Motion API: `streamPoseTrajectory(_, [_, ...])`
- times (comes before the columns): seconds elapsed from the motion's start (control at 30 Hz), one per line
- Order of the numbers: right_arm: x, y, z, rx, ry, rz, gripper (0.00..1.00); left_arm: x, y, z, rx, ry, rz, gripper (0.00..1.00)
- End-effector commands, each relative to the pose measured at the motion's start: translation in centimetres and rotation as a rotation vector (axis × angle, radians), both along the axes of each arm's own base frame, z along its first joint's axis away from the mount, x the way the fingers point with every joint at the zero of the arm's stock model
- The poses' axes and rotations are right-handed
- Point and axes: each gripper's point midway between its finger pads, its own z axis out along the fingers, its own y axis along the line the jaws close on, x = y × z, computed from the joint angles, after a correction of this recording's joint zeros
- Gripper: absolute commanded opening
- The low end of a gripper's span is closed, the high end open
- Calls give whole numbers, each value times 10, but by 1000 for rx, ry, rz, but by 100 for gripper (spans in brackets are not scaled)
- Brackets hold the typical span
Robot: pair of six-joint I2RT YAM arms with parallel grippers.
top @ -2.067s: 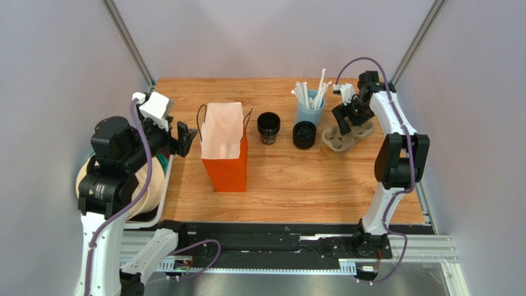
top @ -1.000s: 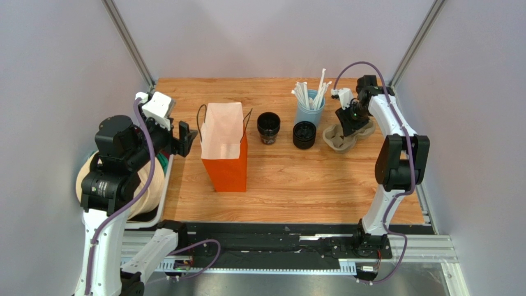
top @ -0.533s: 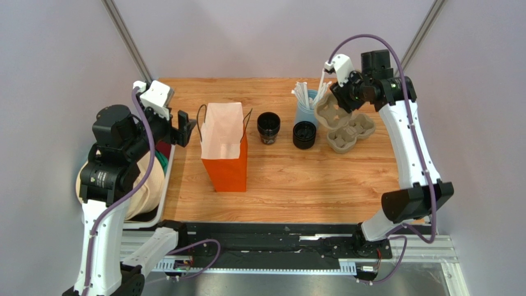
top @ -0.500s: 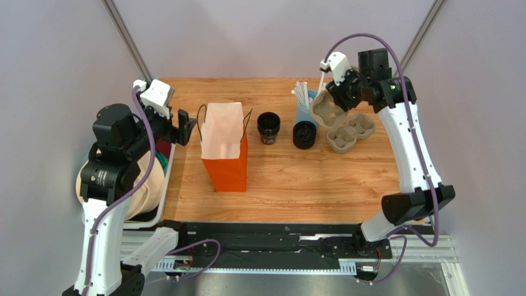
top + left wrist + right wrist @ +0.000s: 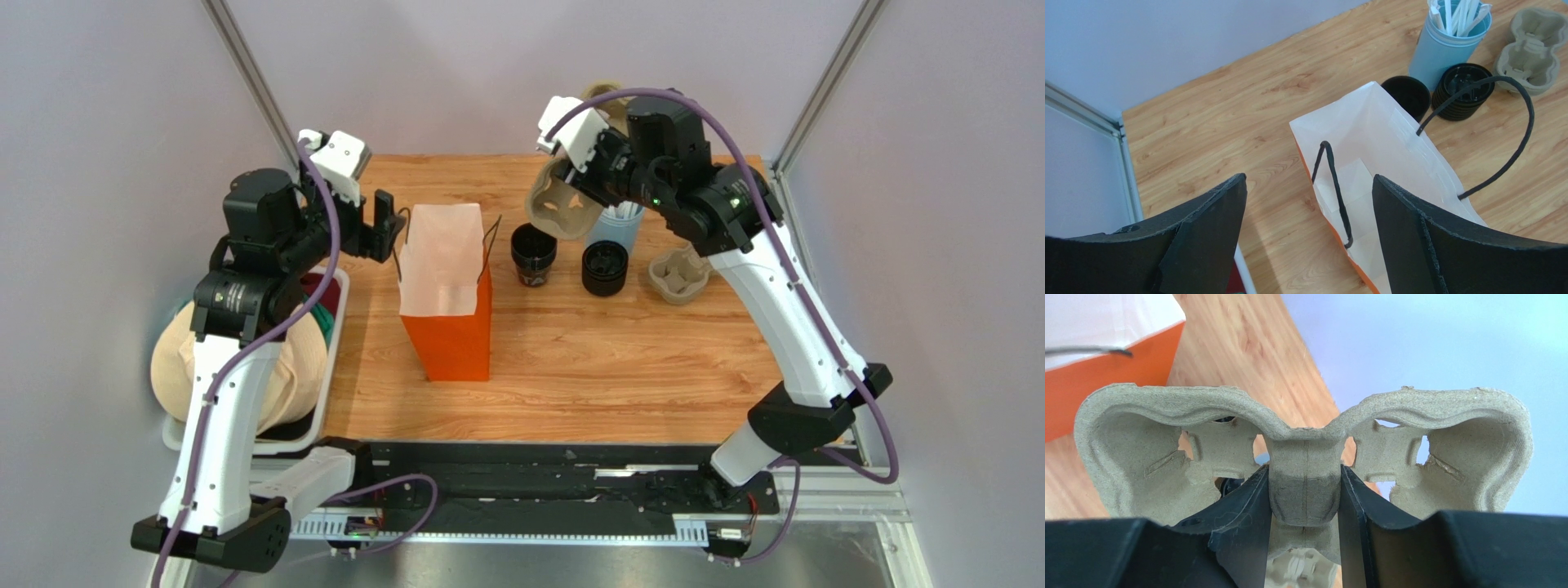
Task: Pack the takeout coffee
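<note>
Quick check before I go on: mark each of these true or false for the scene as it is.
1. The right end effector holds a tray in the air. True.
2. The bag lies on its side. False: it stands upright and open.
3. A second tray lies on the table. True.
4. The left end effector is shut on a bag handle. False: it is open and holds nothing, above the bag's mouth.
5. The cup is in the bag. False: it stands on the table just right of the bag.
</note>
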Motion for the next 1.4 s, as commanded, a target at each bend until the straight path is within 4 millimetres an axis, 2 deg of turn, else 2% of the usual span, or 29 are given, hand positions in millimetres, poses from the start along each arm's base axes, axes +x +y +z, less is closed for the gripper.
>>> streamPoseTrajectory(0.0, [-4, 26, 46, 76, -202, 47, 24, 11, -6, 1, 6, -10, -29, 82])
streamPoseTrajectory(0.13, [-7, 51, 63, 138, -212, 92, 22, 18, -5, -3, 9, 8, -12, 75])
streamPoseTrajectory(0.2, [-11, 60, 65, 152, -219, 112, 22, 22, -5, -6, 10, 20, -8, 71])
streamPoseTrajectory(0.3, [-5, 70, 70, 164, -255, 104, 22, 24, -4, -9, 15, 31, -3, 62])
streamPoseTrajectory(0.4, [-2, 78, 68, 174, -266, 112, 21, 25, -2, -11, 38, 34, 1, 58])
streamPoseTrajectory(0.43, [0, 82, 64, 172, -262, 113, 21, 25, -1, -12, 45, 37, 1, 53])
streamPoseTrajectory(0.5, [-1, 91, 63, 191, -265, 130, 20, 24, -1, -16, 64, 47, -12, 51])
streamPoseTrajectory(0.7, [1, 125, 42, 194, -235, 178, 20, 20, -1, -19, 83, 55, -28, 51])
streamPoseTrajectory(0.77, [0, 136, 37, 175, -239, 197, 20, 20, 0, -21, 85, 58, -22, 48])
streamPoseTrajectory(0.87, [-3, 152, 22, 130, -231, 230, 20, 22, 4, -23, 89, 63, 1, 45])
streamPoseTrajectory(0.9, [-4, 159, 10, 97, -223, 249, 20, 22, 5, -22, 87, 59, 7, 45])
streamPoseTrajectory(1.2, [-6, 176, -25, -10, -215, 283, 20, 21, 15, -15, 11, 31, 66, 46])
streamPoseTrajectory(1.37, [-9, 185, -43, -63, -206, 300, 20, 21, 14, -15, -21, 38, 61, 47])
